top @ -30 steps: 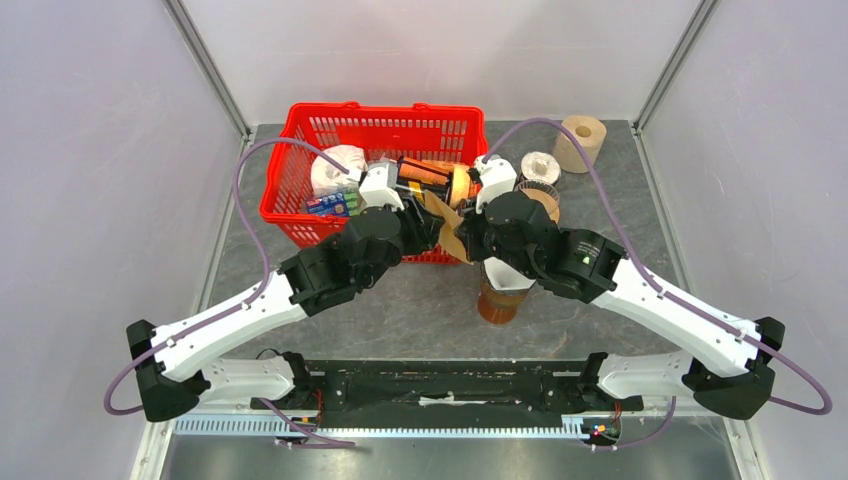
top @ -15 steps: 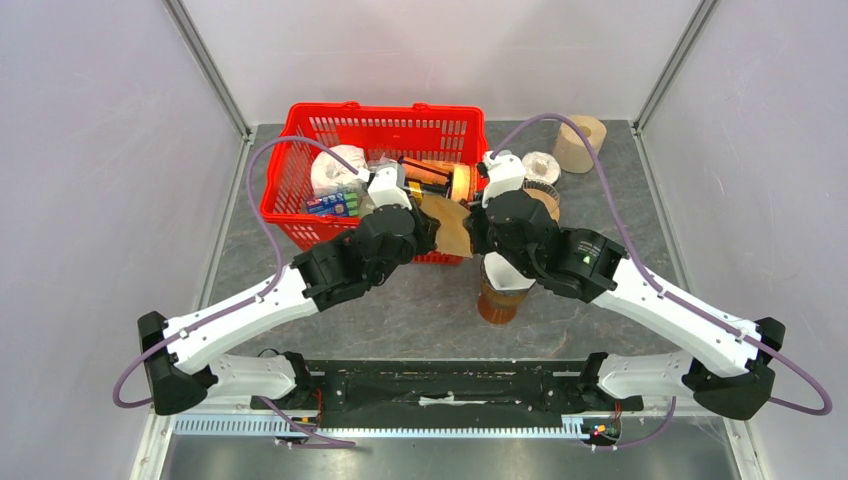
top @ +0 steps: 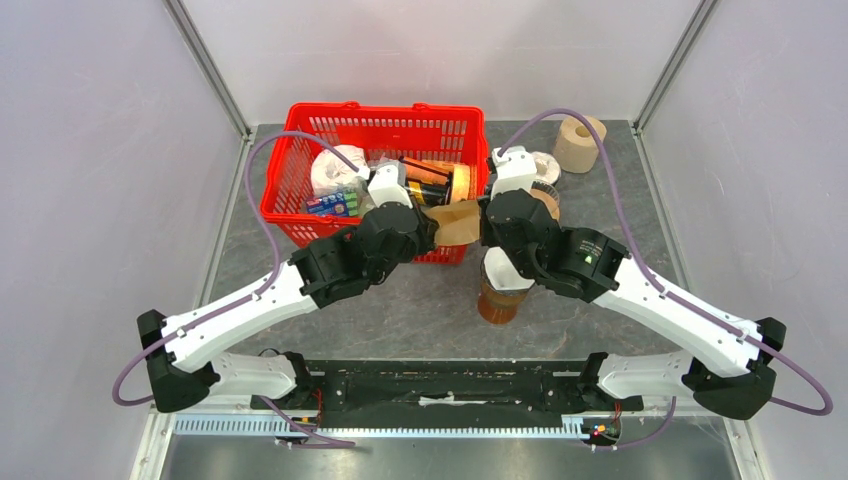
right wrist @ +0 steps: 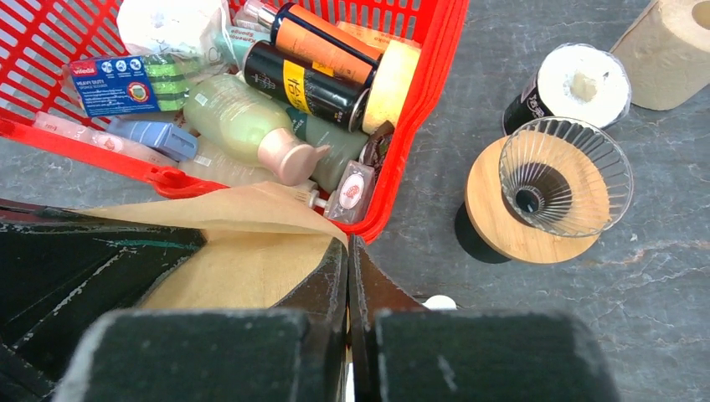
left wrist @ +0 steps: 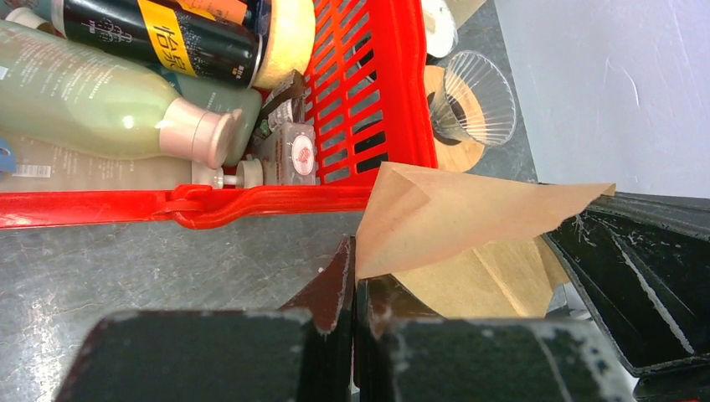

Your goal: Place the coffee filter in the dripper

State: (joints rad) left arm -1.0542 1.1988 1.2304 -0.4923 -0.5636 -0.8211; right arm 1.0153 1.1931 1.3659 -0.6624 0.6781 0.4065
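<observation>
A brown paper coffee filter [top: 456, 222] hangs in the air over the front rim of the red basket, stretched between my two grippers. My left gripper [top: 432, 226] is shut on its left edge; the left wrist view shows the paper [left wrist: 469, 222] pinched at the fingertips [left wrist: 343, 268]. My right gripper [top: 482, 222] is shut on the opposite edge, with the filter [right wrist: 243, 251] running into its jaws. The dripper [right wrist: 561, 180], a ribbed glass cone on a round wooden base, stands on the table right of the basket. From above, the dripper [top: 545, 198] is partly hidden behind the right arm.
The red basket [top: 380, 125] holds bottles, packets and a paper roll. A white roll on a black can [top: 541, 165] and a beige paper roll [top: 580, 143] stand behind the dripper. An orange jar with a white lid [top: 500, 295] sits under the right arm.
My left gripper has shut on the filter's free edge. My right gripper has shifted slightly toward the back, and the filter now spreads flat between my grippers.
</observation>
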